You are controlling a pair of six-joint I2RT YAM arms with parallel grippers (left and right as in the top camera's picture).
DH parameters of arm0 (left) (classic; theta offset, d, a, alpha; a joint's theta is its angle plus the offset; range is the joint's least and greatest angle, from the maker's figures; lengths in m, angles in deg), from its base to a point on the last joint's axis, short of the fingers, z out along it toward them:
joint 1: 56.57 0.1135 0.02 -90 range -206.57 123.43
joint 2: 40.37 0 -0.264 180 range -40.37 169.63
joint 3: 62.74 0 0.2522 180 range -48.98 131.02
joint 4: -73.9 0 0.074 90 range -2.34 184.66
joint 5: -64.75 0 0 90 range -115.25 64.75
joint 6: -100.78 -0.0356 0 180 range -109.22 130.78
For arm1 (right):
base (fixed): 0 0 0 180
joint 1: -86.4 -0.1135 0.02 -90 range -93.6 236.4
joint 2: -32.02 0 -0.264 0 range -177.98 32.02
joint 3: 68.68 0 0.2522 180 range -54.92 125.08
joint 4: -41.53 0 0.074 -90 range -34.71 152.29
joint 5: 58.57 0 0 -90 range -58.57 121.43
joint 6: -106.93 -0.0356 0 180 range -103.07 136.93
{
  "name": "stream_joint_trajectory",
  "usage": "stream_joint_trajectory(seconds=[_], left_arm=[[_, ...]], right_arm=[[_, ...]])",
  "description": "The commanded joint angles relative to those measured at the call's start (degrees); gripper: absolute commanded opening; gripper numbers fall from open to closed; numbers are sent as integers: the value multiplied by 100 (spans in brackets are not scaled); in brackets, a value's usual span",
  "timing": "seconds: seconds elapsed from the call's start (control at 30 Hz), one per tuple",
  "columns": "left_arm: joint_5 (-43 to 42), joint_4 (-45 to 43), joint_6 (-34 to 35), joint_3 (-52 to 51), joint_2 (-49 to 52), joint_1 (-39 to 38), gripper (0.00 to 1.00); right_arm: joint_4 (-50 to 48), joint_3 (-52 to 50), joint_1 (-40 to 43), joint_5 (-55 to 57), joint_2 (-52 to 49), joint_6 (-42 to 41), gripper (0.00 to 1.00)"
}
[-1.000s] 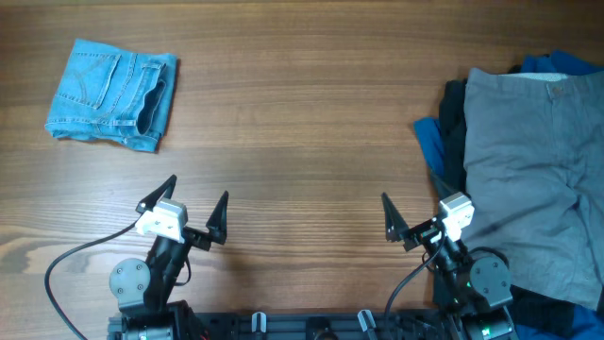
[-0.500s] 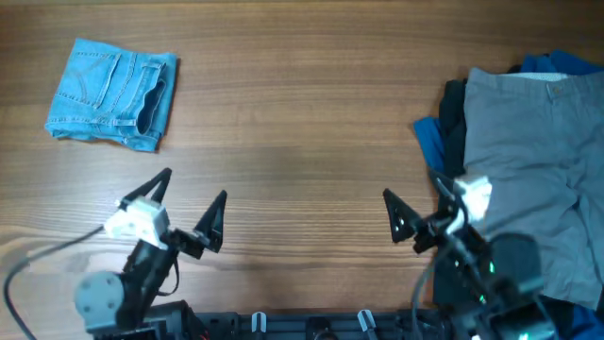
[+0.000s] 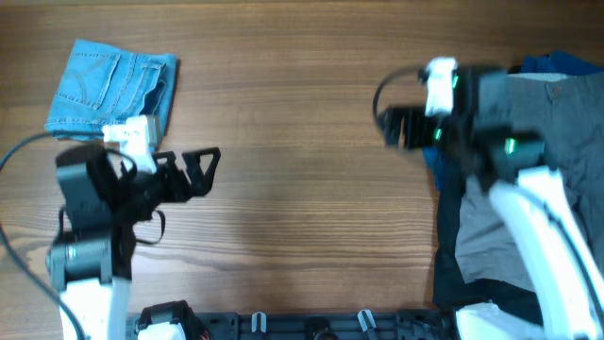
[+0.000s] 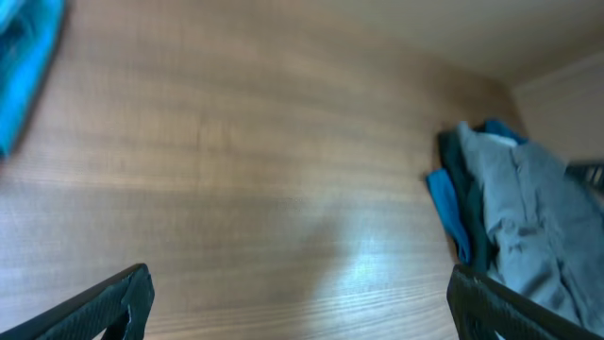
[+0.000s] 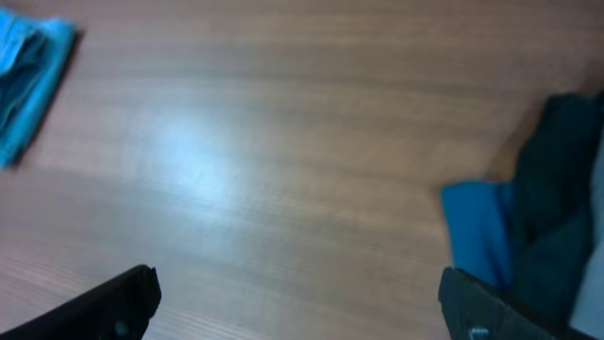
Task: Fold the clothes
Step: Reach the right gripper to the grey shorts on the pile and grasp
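The left gripper (image 3: 200, 168) hangs with its jaws spread and nothing between them. Its own wrist view shows the two dark fingertips at the lower corners, with mostly bare wood between. The right gripper (image 3: 387, 118) is blurred from overhead, but its wrist view shows the same thing: fingertips wide apart and empty. Neither gripper touches any cloth.

Outward from the left gripper, the light-blue denim shorts (image 3: 111, 90) lie at about 10 o'clock on the table (image 3: 302, 217) as a compact squared packet. They look already folded and set aside, so I count that piece as done.

Outward from the right gripper, the rest of the clothes sit in a loose heap at about 3 o'clock. The mid-grey shorts (image 3: 571, 132) lie on top, rumpled and spread, partly hidden by the right arm. Beneath them a bright-blue garment (image 5: 477, 231) pokes out at the heap's 9 o'clock edge beside a black garment (image 5: 557, 179). How many pieces lie under the grey shorts cannot be told.

By my judgement the task is early — one garment finished, at least three left. The grey shorts look like the next piece, and they would have to be pulled off the heap onto the bare wood at the centre and flattened before any fold. No grasp has begun.
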Motion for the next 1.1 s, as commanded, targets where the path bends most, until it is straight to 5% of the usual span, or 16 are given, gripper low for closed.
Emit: stream_joint_trajectory(seconds=[0.0,0.13,0.23,0.4,0.63,0.73,0.9,0.97,1.07], left_arm=[[9,260,-7,474,743,-26,100],[7,260,-4,492,1005,-26,100],[-11,269,-7,492,1019,-26,100],[-11,330,-7,492,1014,-26,100],[-9,326,-7,492,1014,-26,100],[-9,321,-7,492,1016,-26,100],[-9,321,-9,492,1016,-26,100],[-9,321,-9,492,1016,-26,100],[-9,321,-9,492,1016,-26,100]], right_arm=[[74,796,675,-595,-916,546,100],[-367,813,1294,-529,-1488,782,100],[-660,813,1810,-144,-1954,-2,99],[-1034,813,2406,-109,-3018,-595,79],[-1178,813,2406,501,-3856,-848,76],[-1250,813,2415,564,-3906,-839,63],[-1344,826,2450,557,-3724,-713,78],[-1375,826,2465,557,-3700,-688,72],[-1405,826,2533,450,-3700,-693,40]])
